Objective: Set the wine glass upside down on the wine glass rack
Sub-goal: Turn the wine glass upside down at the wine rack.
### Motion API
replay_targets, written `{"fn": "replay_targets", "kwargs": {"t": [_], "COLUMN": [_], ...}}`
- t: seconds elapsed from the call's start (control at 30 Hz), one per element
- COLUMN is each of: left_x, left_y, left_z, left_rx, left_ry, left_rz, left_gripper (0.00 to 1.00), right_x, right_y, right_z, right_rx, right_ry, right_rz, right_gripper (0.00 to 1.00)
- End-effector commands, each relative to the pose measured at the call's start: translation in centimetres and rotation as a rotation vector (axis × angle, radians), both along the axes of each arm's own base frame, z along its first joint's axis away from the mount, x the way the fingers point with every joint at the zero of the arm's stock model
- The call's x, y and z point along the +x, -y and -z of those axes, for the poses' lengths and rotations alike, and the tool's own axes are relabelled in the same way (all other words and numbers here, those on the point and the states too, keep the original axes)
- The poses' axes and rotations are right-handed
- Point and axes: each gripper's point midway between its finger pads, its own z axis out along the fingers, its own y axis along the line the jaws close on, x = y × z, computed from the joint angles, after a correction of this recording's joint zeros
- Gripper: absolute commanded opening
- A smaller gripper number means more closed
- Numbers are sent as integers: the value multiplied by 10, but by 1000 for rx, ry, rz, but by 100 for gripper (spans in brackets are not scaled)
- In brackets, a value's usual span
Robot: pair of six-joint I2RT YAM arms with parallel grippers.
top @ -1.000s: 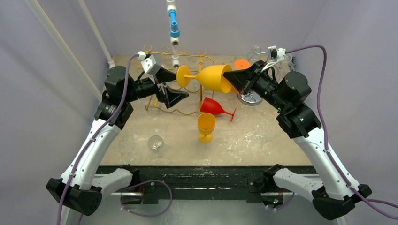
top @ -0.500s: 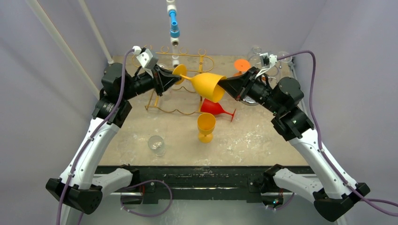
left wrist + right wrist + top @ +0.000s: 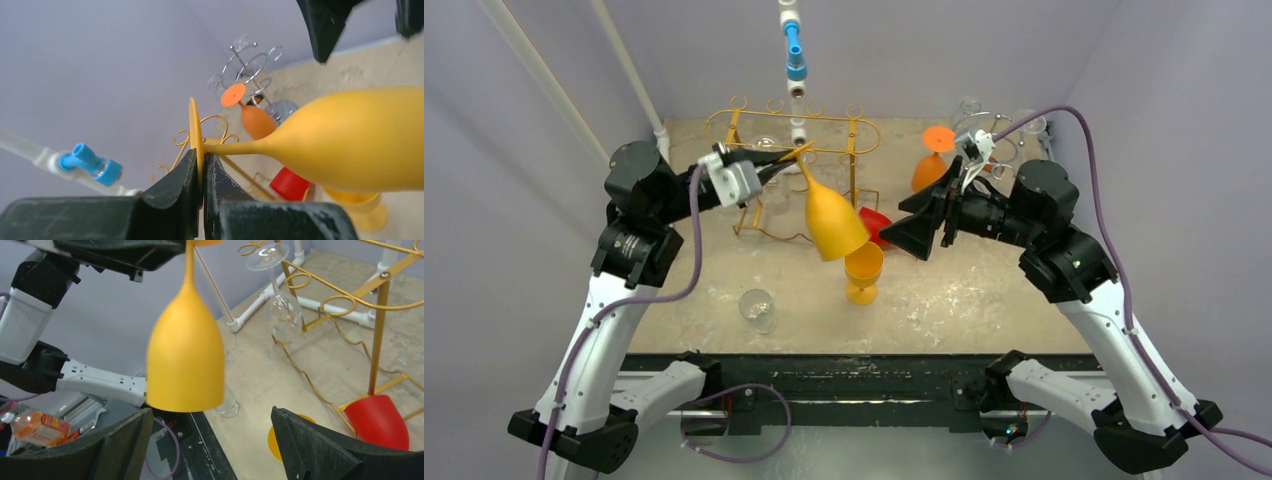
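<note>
Locate the one large yellow wine glass [image 3: 832, 218], inverted in the air above mid-table, in front of the gold rack [image 3: 378, 335] at the far edge. Note the left gripper [image 3: 201, 159] clamped on its foot. Note the right gripper [image 3: 912, 225] spread wide beside the bowl, not touching.

Count two racks: gold, plus a chrome rack [image 3: 250, 65] in the far right corner.

Count five of the other glasses:
- hanging clear glass [image 3: 282, 310] on gold
- orange glass [image 3: 929, 170] on chrome
- red glass [image 3: 879, 222] lying mid-table
- small yellow goblet [image 3: 862, 268] upright
- clear tumbler [image 3: 758, 308] toward the near edge

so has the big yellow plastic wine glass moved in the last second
Yes. The big yellow plastic wine glass swung from lying level beside the gold wire rack to hanging bowl-down, toward the small yellow goblet.
</note>
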Motion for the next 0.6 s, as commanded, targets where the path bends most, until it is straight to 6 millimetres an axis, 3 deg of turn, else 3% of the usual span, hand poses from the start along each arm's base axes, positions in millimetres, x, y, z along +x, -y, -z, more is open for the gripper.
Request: {"fn": "replay_targets", "kwargs": {"t": [0.0,0.07,0.2,0.47,0.57], "left_x": [-28,-32,-42,-45,-46], "left_y": [4,3,6,6,6], "left_z": [3,2,-7,-22,-23], "left_rx": [202,215,196,174,173], "left_ry": [358,422,509,590,594], "left_rz": [125,129,171,161,164], "left_gripper": [0,0,0,0,0], "right_x": [-31,-33,-17,-2,-4], "right_y": [5,4,-10,-67,-91], "right_z": [-21,-22,-16,-22,-11], "right_rx": [-61,-69,-40,72,48], "right_ry": [117,127,113,116,106], "right_rz": [-142,-168,-176,-266,-301], "right_gripper": [99,99,99,99,99]}}
